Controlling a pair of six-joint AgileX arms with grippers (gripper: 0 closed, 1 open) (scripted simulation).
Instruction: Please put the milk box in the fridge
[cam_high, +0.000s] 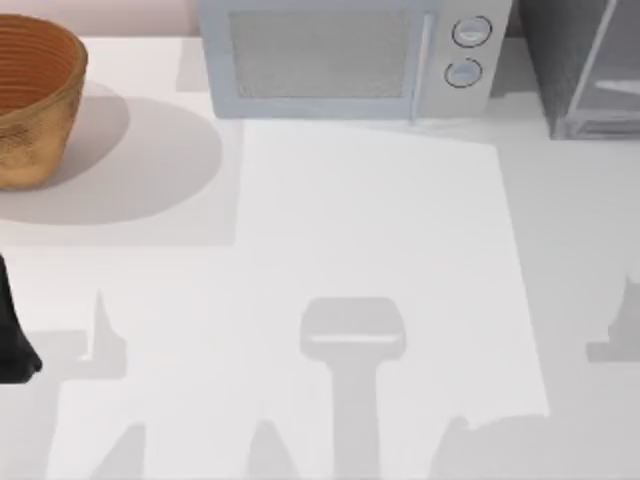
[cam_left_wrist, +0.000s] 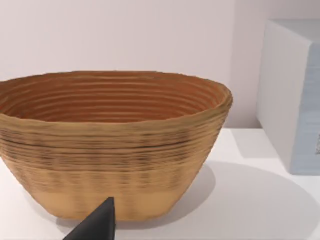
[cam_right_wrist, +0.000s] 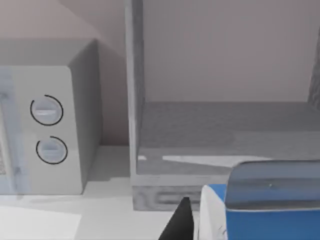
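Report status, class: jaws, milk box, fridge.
Right gripper carrying milk box, facing open fridge. Left gripper parked by basket. Nothing in the way.

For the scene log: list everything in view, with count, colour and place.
Basket: one, tan woven, table's far left.
Microwave: one, light grey, two knobs, far middle.
Fridge: one, dark grey, far right; interior open to the right wrist view.
Milk box: one, blue and white, close before the fridge in the right wrist view.
Table: one, white.
Left arm: black, table's left edge.
Right gripper finger: black, beside the milk box.
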